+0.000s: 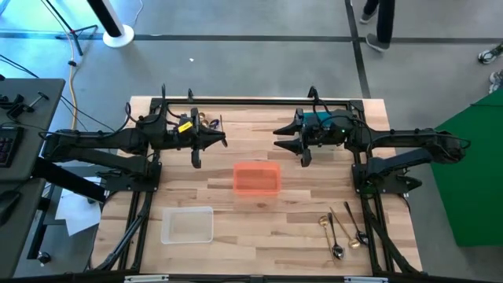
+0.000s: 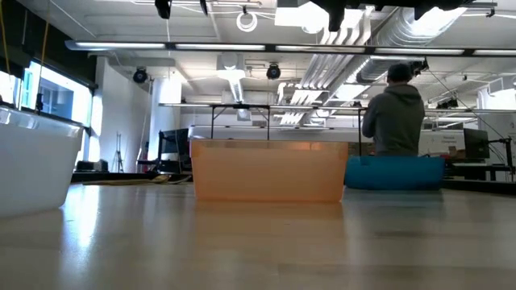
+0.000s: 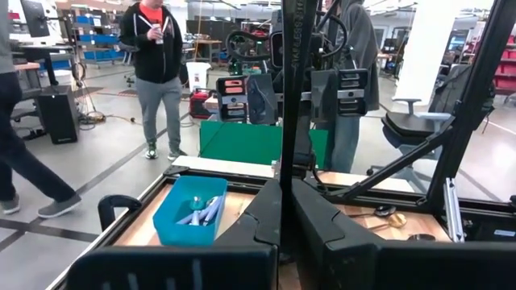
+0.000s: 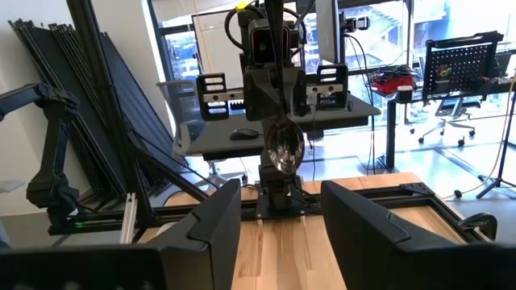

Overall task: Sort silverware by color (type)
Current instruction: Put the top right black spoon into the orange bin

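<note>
The right end effector holds its fingers apart over the far part of the table, gripping nothing; the left end effector is closed on a spoon; some silverware lies well apart from both at the table's near right corner; an orange bin sits mid-table, a clear bin near-left; a person stands in the room beyond.

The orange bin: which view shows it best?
The high view: the orange bin shows whole from above, mid-table, with its inside visible. The low view shows only its front wall, close up. Neither wrist view shows it.
</note>
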Robot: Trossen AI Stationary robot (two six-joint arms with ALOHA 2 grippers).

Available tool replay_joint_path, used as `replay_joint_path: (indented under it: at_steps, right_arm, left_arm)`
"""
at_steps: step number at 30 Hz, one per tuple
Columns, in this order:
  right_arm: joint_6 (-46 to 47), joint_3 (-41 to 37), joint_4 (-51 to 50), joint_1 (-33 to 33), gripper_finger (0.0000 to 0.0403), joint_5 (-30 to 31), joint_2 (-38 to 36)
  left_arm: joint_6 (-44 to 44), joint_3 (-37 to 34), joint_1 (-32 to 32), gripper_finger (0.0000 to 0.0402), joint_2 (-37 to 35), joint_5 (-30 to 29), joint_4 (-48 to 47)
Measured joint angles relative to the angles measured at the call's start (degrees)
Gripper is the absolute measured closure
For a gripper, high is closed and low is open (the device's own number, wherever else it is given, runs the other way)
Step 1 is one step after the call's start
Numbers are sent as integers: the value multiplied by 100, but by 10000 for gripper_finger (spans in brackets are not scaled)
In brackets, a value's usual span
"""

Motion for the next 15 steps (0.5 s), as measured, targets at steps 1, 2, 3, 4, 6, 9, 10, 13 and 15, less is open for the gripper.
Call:
replay_joint_path:
  at_steps: [1,2,3,4,6,9,10,13,15]
  right_arm:
    - [0,0,0,0,245,0,0]
    - [0,0,0,0,245,-1,0]
    - [0,0,-1,0,245,-1,0]
    - [0,0,-1,0,245,-1,0]
    - [0,0,0,0,245,-2,0]
    - [0,0,0,0,245,0,0]
    - [0,0,0,0,245,0,0]
    - [0,0,0,0,245,0,0]
    - [15,0,22,0,245,21,1]
  left_arm:
    - [6,0,-1,401,0,0,0]
    - [28,0,0,401,0,2,0]
    - [35,0,0,401,0,23,-1]
    - [38,0,0,401,0,67,0]
    - [38,0,-2,401,0,116,0]
    - [40,0,-2,401,6,122,0]
    - [40,0,-2,401,9,121,-3]
    - [40,0,-2,401,11,120,0]
    - [40,0,-2,401,97,120,40]
